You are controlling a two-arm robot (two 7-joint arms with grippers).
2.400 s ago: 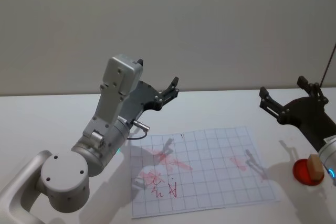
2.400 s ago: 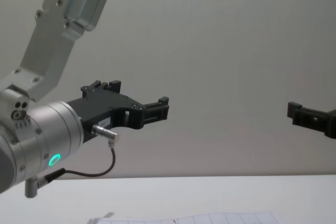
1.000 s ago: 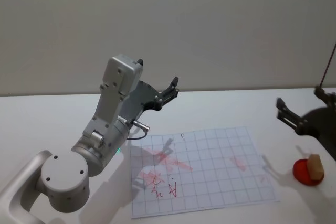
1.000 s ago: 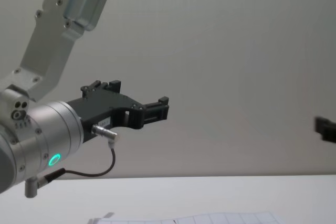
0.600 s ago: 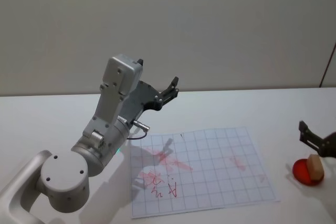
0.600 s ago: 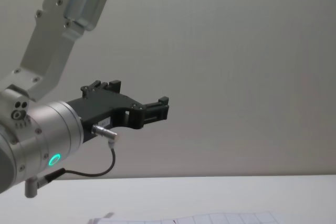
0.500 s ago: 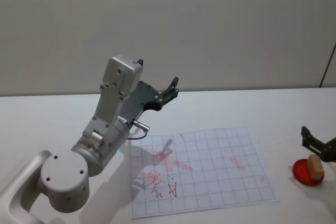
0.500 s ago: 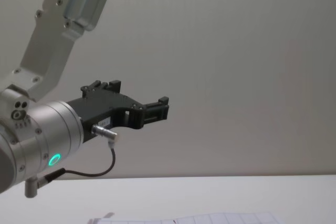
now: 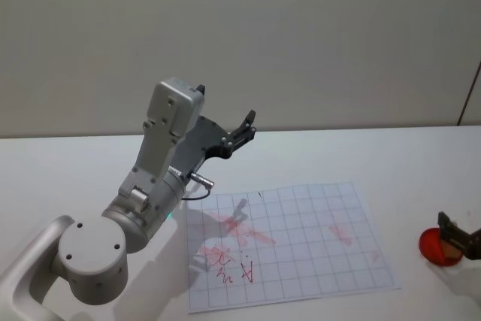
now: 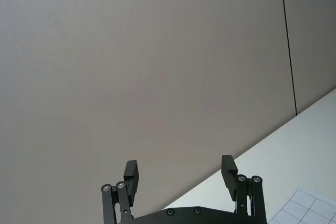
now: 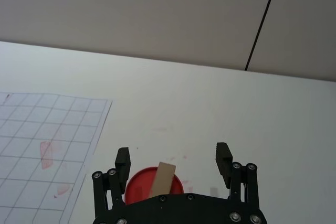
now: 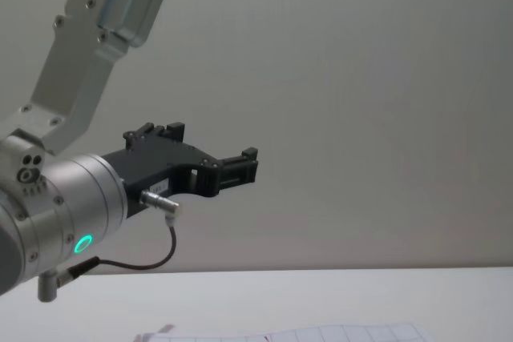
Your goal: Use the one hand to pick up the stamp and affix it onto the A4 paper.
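Robot lab test bench: plain white tabletop (image 9: 75, 178), bare grey wall (image 9: 316, 35), gridded A4 paper (image 9: 308, 246).

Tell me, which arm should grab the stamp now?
Probably the right. The right gripper hangs open just by the stamp on its red pad. The left gripper is up in the air, on the A4 paper's far side from it.

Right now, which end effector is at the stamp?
The right end effector, open, low at the stamp on the red pad; the left end effector hangs raised, far from it.
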